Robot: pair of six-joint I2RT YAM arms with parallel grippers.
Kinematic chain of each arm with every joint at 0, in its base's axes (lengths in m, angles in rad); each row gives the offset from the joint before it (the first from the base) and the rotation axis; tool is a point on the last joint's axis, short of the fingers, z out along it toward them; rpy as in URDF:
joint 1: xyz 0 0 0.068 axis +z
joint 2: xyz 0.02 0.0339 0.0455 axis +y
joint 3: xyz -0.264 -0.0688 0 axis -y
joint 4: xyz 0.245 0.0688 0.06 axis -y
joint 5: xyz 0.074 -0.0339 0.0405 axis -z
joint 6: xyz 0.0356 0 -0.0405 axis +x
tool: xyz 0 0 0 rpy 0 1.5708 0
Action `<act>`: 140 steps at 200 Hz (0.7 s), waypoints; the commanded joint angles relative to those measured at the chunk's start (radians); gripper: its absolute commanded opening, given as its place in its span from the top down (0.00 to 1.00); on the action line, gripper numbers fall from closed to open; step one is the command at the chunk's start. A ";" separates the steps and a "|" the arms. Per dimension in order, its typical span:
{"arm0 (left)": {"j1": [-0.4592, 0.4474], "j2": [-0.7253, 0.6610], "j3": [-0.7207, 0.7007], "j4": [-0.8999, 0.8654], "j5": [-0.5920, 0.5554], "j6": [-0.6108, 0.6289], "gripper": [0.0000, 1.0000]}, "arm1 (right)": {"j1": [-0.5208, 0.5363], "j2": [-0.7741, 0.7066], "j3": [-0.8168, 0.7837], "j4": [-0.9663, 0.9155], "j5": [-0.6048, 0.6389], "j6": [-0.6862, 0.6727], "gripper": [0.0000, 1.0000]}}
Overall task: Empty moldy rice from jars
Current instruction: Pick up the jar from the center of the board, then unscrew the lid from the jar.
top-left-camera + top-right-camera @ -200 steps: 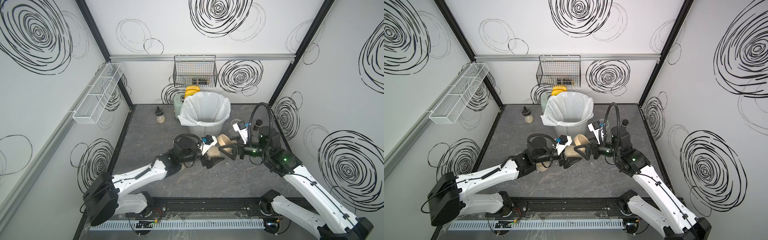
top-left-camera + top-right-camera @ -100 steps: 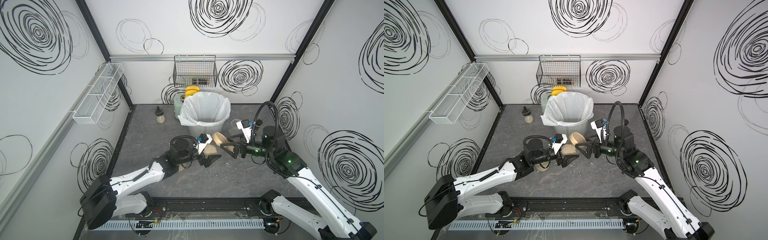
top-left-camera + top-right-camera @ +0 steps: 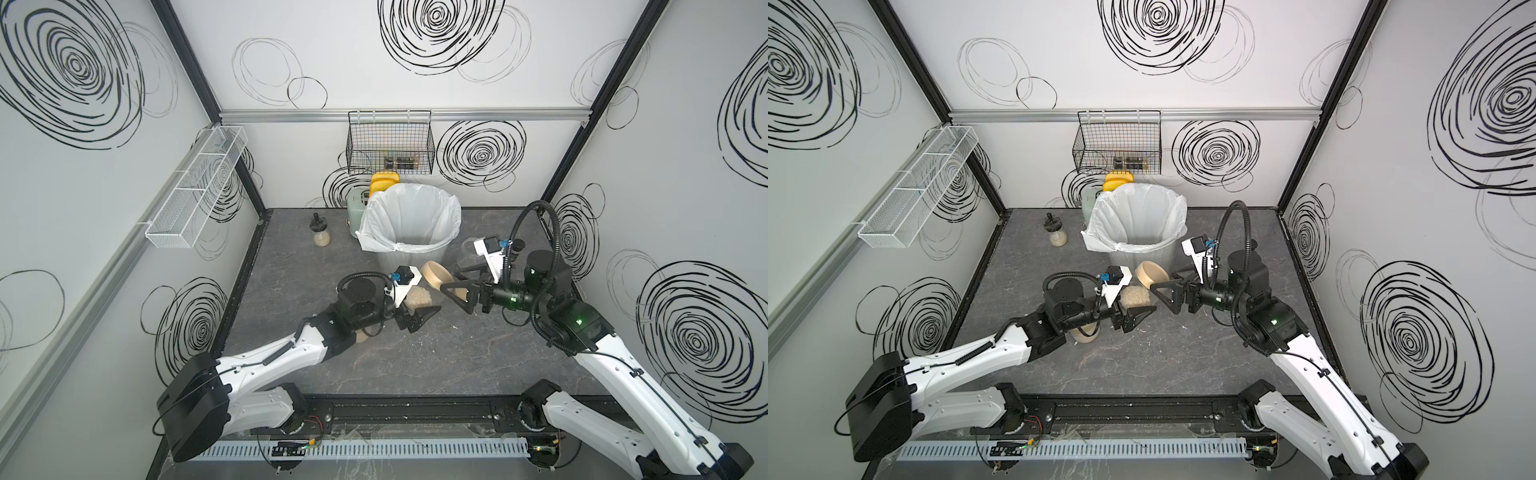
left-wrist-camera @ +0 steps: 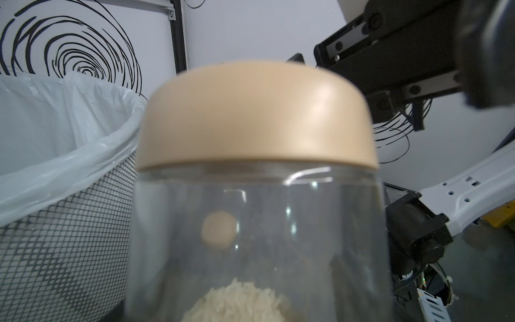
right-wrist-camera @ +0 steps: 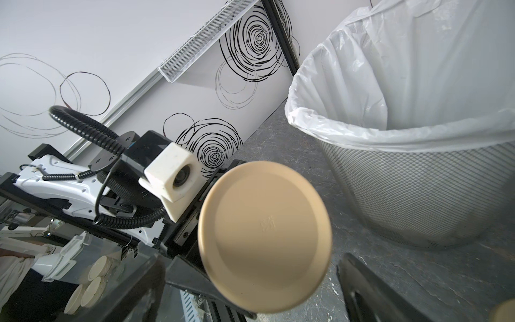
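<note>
My left gripper (image 3: 422, 305) is shut on a clear jar (image 3: 1136, 297), tilted, with moldy rice (image 4: 239, 302) heaped inside. Its tan lid (image 3: 436, 274) is on and points at my right gripper (image 3: 451, 282). That gripper is open, its fingers (image 5: 370, 292) standing on either side of the lid (image 5: 264, 239) with gaps showing. A second jar (image 3: 1086, 334) with rice stands under my left arm, mostly hidden. The lined mesh bin (image 3: 415, 257) stands just behind the held jar. In the left wrist view the jar fills the picture and hides my own fingers.
A small black-stoppered bottle (image 3: 321, 232) stands at the back left. A green appliance (image 3: 357, 203) with yellow items sits behind the bin. A black wire basket (image 3: 390, 145) hangs on the back wall and a white mesh shelf (image 3: 195, 195) on the left wall.
My left gripper has carried the jar a little to the left and toward the bin. The right gripper has shifted slightly back and stays open at the lid.
</note>
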 commanded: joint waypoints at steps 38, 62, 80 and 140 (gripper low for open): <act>-0.019 -0.031 0.034 0.141 -0.018 0.026 0.41 | 0.010 0.032 0.030 0.069 0.050 0.038 0.02; -0.027 -0.027 0.037 0.142 -0.023 0.028 0.41 | 0.018 0.044 0.029 0.089 0.042 0.045 0.02; -0.033 -0.022 0.040 0.144 -0.027 0.027 0.41 | 0.023 0.052 0.026 0.096 0.038 0.048 0.02; -0.040 -0.002 0.064 0.144 -0.008 0.029 0.41 | 0.033 0.055 0.009 0.110 0.026 0.048 0.03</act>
